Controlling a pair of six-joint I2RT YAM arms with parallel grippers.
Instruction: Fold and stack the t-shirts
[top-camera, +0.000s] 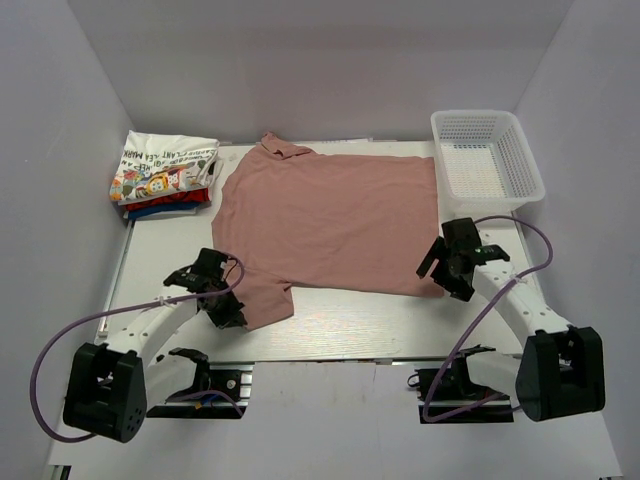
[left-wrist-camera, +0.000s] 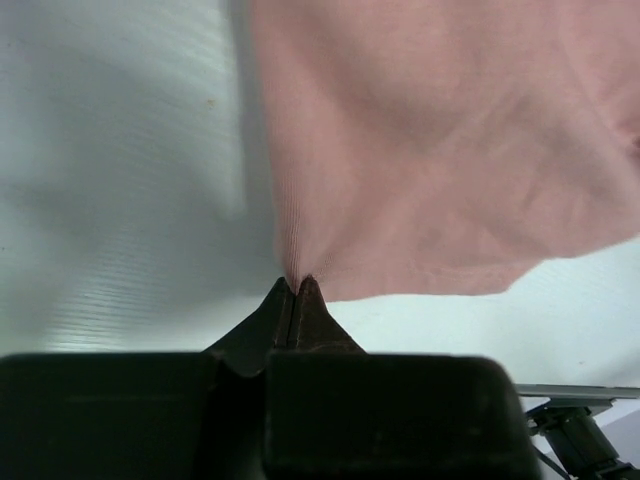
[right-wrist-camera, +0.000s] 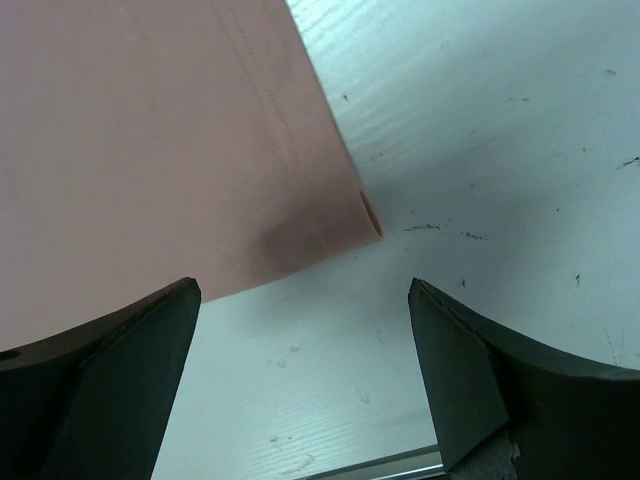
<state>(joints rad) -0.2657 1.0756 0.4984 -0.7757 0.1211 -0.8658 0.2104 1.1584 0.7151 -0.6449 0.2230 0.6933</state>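
1. We see the dusty-pink tee (top-camera: 330, 220) spread flat across the middle of the bench (top-camera: 340, 330). Its collar points toward the far left corner and its hem runs along the right side.
2. One sleeve of the tee reaches toward the near edge on the left, and the left claw (top-camera: 228, 312) sits right at that sleeve.
3. In the left wrist view, the left claw (left-wrist-camera: 296, 285) is pinched tight, its two tips pressed together on the edge of the pink cloth (left-wrist-camera: 440, 150). The fabric pulls into a small peak where the tips grip it, and the pale bench top (left-wrist-camera: 120, 180) shows on the left.
4. The right claw (top-camera: 450, 275) is over the near hem corner of the tee, toward the right edge of the bench.
5. In the right wrist view, the right claw (right-wrist-camera: 305, 300) stands wide, one finger low on each side of the view and nothing between them. The hem corner of the tee (right-wrist-camera: 150, 150) lies flat on the bench (right-wrist-camera: 480, 150) just ahead of the gap. We cannot tell whether the left finger touches the cloth.
6. A stack of folded tees (top-camera: 165, 175) rests at the far left corner, just beside the pink collar. It has a white cartoon-printed one on top and red and blue edges under it.
7. A white mesh basket (top-camera: 487, 160) stands at the far right corner, close to the far end of the hem.
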